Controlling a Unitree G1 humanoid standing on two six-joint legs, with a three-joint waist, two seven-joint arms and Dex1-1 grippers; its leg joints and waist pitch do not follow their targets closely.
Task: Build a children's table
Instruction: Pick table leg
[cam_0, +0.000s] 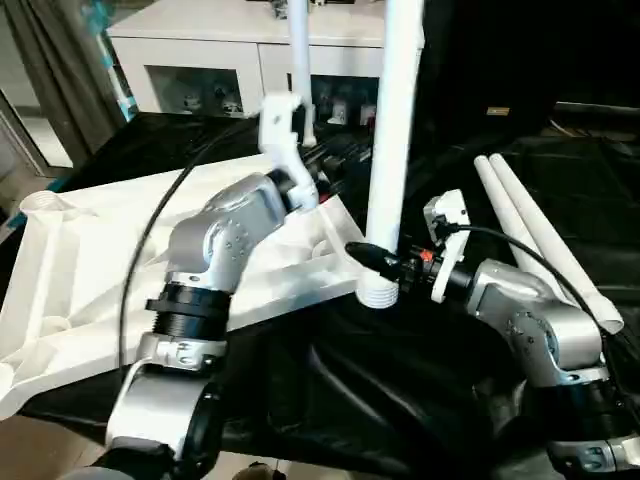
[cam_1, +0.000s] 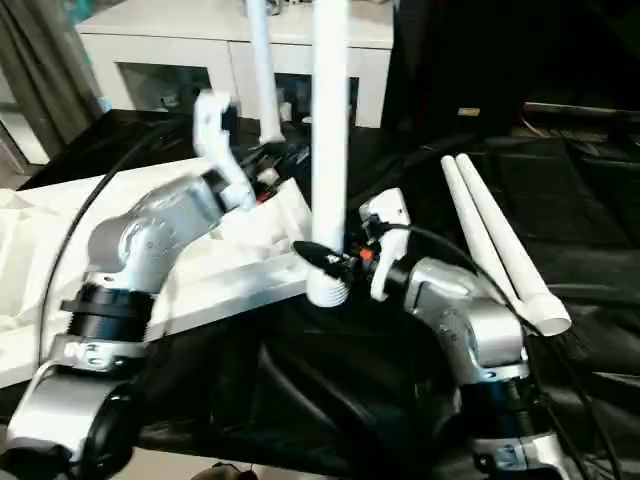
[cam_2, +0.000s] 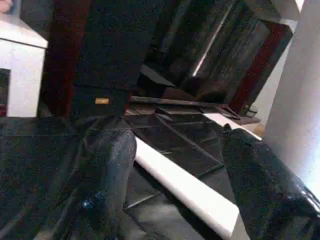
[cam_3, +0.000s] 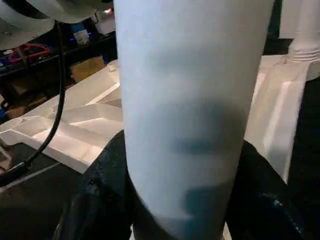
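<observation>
From the head views you see the ribbed white tabletop (cam_0: 90, 270) lying on the black cloth (cam_0: 400, 390), with the white cabinet (cam_0: 240, 50) behind it and two loose smooth legs (cam_0: 545, 235) on the right. In your left wrist view, the left gripper (cam_2: 175, 185) has its fingers apart, holding nothing. In your right wrist view, the right gripper (cam_3: 175, 200) is clamped on the upright tubular leg (cam_3: 192, 100) at the tabletop's near right corner.

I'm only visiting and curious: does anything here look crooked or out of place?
Mildly: the tabletop lies underside up, tilted, overhanging the black surface. The right gripper clamps an upright leg at its corner. Two spare legs lie loose alongside.
</observation>
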